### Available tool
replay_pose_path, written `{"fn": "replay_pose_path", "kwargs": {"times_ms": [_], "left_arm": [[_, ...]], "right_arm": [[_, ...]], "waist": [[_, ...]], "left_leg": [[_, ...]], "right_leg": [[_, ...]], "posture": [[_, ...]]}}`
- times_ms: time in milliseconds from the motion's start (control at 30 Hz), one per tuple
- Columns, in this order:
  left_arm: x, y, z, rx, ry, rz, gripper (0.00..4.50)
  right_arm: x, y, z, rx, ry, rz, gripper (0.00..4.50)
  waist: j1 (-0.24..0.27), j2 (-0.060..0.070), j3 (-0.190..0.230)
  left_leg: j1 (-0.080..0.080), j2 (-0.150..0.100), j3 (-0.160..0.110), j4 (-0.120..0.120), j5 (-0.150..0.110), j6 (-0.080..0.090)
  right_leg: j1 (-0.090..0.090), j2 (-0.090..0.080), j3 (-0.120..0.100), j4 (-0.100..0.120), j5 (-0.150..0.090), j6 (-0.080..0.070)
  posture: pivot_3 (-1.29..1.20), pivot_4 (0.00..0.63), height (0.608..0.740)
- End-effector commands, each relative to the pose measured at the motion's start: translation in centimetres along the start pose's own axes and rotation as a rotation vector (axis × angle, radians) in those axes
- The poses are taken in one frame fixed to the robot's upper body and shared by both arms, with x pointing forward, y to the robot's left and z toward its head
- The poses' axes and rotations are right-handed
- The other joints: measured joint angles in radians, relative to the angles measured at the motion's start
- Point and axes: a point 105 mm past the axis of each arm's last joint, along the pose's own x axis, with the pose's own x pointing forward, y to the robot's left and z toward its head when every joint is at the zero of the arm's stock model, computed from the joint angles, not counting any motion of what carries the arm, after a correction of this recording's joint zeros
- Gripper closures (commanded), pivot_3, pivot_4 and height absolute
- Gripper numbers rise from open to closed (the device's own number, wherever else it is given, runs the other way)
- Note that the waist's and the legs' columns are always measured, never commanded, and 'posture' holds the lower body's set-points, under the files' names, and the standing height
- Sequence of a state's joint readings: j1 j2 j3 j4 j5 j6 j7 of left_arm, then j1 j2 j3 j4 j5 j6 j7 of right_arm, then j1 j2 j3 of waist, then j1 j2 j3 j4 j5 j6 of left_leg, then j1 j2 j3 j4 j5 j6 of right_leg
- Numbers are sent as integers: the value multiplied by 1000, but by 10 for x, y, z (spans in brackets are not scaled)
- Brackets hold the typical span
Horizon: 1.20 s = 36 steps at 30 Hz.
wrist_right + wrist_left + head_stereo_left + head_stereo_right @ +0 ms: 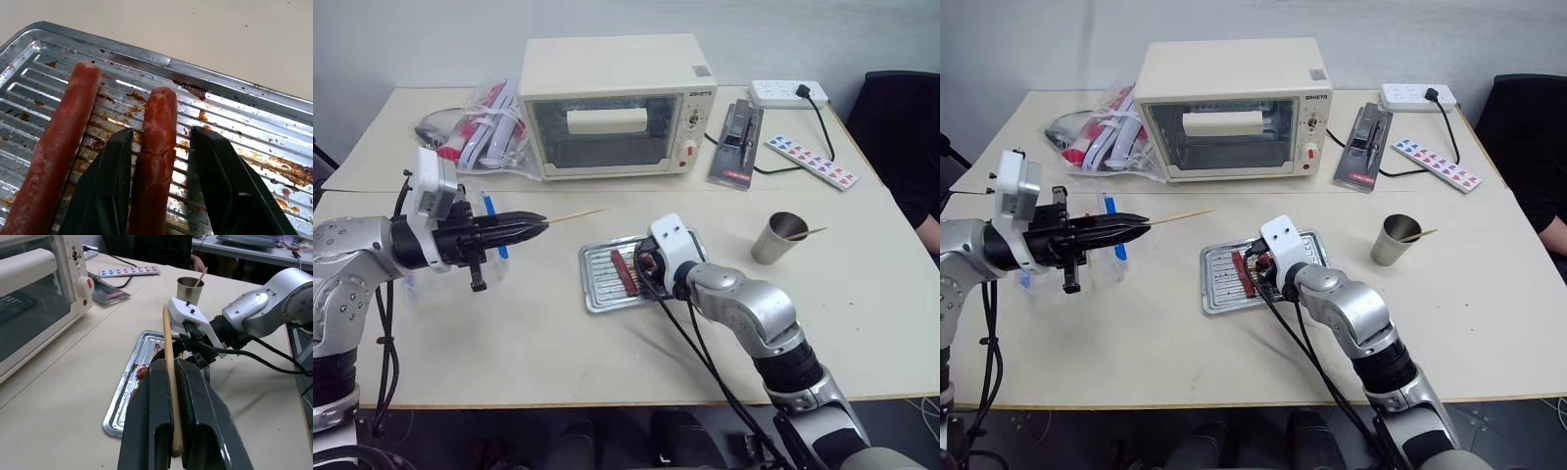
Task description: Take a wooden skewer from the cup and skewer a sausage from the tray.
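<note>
My left gripper (533, 227) is shut on a wooden skewer (576, 214), held level above the table to the left of the tray (597, 284); the pale stick juts out past the fingertips toward the tray side. In the tray lie two reddish-brown sausages. My right gripper (164, 132) is down in the tray, open, its fingers straddling the shorter sausage (157, 147); one finger touches it, the other stands a little off. The longer twin (58, 152) lies beside it. The silver cup (783, 238) stands right of the tray with another stick in it.
A cream toaster oven (612, 103) stands behind the tray. Clear plastic bags (484, 127) lie at the back left, blue sticks (491, 211) near my left gripper. A black flat device (736, 142), a coloured strip (811, 160) and a power strip (786, 93) lie at the back right.
</note>
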<state>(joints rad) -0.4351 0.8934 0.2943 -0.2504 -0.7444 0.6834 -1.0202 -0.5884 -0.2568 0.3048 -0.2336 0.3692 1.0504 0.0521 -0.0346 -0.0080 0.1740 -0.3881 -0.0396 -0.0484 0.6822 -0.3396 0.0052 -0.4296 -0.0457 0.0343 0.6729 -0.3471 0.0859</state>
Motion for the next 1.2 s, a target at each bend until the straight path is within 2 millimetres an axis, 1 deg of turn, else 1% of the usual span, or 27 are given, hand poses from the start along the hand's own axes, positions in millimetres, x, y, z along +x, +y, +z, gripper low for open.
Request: {"fn": "replay_pose_path", "kwargs": {"times_ms": [33, 300, 433, 467, 567, 667, 800, 967, 1000, 1033, 1067, 1167, 1200], "left_arm": [[0, 1, 8, 38, -19, -7, 4500], [2, 2, 8, 41, -20, -17, 4500], [3, 2, 8, 44, -22, -19, 4500], [3, 2, 8, 45, -21, -19, 4500], [2, 1, 8, 45, -19, -19, 4500], [2, 0, 7, 44, -15, -21, 4500], [3, 1, 7, 44, -17, -25, 4500], [5, 2, 8, 49, -19, -31, 4500], [5, 3, 8, 50, -20, -32, 4500], [5, 3, 8, 51, -21, -33, 4500], [6, 3, 9, 52, -22, -33, 4500], [7, 4, 9, 53, -24, -36, 4500], [7, 4, 9, 54, -25, -37, 4500]], "right_arm": [[-2, 4, -6, 5, 12, 15, 2574], [-2, 5, -8, 12, 13, 18, 2574], [-2, 1, -15, 18, 23, 5, 2574], [-3, 1, -17, 19, 26, 4, 2574], [-15, -2, -23, 25, 39, 12, 2574], [-23, 0, -28, 21, 53, 28, 2574], [-25, 1, -32, 21, 61, 29, 2574], [-23, -3, -34, 33, 60, 6, 2574], [-22, -4, -34, 39, 57, 3, 2846], [-22, -4, -33, 43, 55, 2, 2909], [-22, -4, -33, 46, 53, 2, 3077], [-22, -4, -33, 52, 49, 5, 3848], [-22, -3, -33, 52, 47, 7, 4035]], "waist": [[0, 0, 0], [-1, 0, 0], [-1, 0, 0], [-1, 0, 0], [1, 0, 0], [4, -1, -1], [4, -2, -1], [3, -2, -1], [3, -2, -1], [3, -2, -1], [3, -2, -1], [4, -2, -1], [3, -2, -1]], "left_leg": [[0, 0, 0, 0, 0, 0], [0, 0, 0, 0, 0, 0], [0, 0, 0, 0, 0, 0], [1, 0, 0, 0, 0, 0], [1, 0, 0, 0, 0, 0], [1, -1, 0, 0, 0, 0], [1, -1, 0, 0, 0, 0], [1, -1, 0, 0, 0, 0], [1, -1, 0, 0, 0, 0], [1, -1, 0, 0, 0, 0], [1, -1, 0, 0, 0, 0], [1, -1, 0, 0, 0, 0], [1, -1, 0, 0, 0, 0]], "right_leg": [[0, 0, 0, 0, 0, 0], [0, 0, 0, 0, 0, 0], [0, 0, 0, 1, 0, 0], [0, 0, 0, 1, 0, 0], [0, 0, 0, 1, 0, 0], [1, 0, 0, 1, 0, 0], [1, 0, 0, 1, 0, 0], [1, 0, 0, 2, 0, 0], [1, 0, 0, 2, 0, 0], [1, 0, 0, 2, 0, 0], [1, 0, 0, 2, 0, 0], [1, 0, 0, 2, 0, 0], [1, 0, 0, 2, 0, 0]], "posture": [[0, 150, 740], [0, 150, 740], [0, 150, 740], [0, 150, 740], [0, 150, 740], [0, 150, 740], [0, 150, 740], [0, 150, 740], [0, 150, 740], [0, 150, 740], [0, 150, 740], [0, 150, 740], [0, 150, 740]]}}
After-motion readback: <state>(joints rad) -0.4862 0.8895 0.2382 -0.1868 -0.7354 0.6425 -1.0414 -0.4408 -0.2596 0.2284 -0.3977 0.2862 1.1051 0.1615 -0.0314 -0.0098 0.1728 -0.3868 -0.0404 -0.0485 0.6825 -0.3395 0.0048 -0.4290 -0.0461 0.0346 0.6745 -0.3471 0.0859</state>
